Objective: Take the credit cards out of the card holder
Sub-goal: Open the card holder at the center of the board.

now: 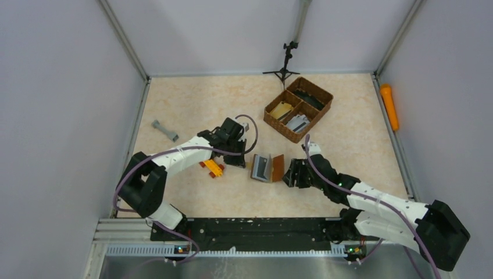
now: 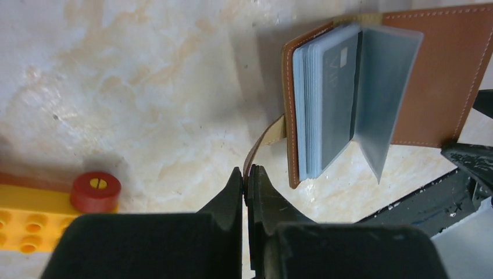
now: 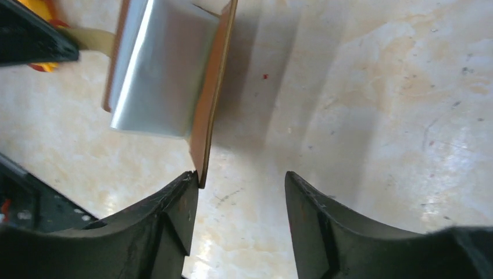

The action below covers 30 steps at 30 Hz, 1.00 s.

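Yellow brick (image 1: 213,168) near card holder (image 1: 267,168)

Your card holder (image 1: 263,168) stands open like a book on the counter (image 1: 192,104), a little toward you from the middle, its two brown leather covers with pale stitching spread in a V and raised on edge. Between the covers, clear plastic sleeves (image 2: 381,87) fan out, grey-silver in look. The credit cards (image 2: 334,99) sit packed inside those sleeves against the left cover as a tight grey stack, the front one showing a small pale patch near its top. The tan strap tab (image 2: 264,139) curls off the left cover's edge and is pinched in the closed left claw (image 2: 247,174).
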Tool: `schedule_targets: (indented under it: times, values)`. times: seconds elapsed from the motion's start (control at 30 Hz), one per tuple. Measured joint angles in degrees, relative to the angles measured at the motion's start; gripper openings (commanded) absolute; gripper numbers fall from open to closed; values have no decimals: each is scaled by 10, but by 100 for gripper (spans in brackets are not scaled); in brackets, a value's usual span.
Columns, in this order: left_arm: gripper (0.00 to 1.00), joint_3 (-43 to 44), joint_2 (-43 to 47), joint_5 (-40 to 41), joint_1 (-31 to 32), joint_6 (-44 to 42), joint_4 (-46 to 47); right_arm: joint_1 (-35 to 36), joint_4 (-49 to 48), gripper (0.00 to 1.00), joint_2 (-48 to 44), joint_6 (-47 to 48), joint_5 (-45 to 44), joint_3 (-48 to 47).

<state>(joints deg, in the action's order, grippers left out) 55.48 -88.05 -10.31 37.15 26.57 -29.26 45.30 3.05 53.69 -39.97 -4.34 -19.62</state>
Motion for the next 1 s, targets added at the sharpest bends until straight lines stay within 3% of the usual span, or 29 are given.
schedule_targets:
  times: [0.13, 0.37, 0.67, 0.83, 0.9, 1.0]
  values:
    - [0, 15, -14, 0, -2, -28, 23, 0, 70, 82, 0, 22, -9, -24]
    - [0, 9, -19, -45, -2, -71, 89, 0, 136, 80, 14, 54, -20, -117]
    - [2, -40, -12, -104, -3, -87, 163, 0, 150, 76, 68, 77, -16, -217]
    - [4, -68, 26, -135, -3, -87, 194, 0, 141, 84, 119, 79, -14, -249]
    - [5, -75, 45, -144, -3, -87, 206, 0, 141, 94, 138, 77, -17, -256]
    - [6, -89, 76, -158, -3, -86, 231, 0, 141, 96, 158, 68, -22, -257]
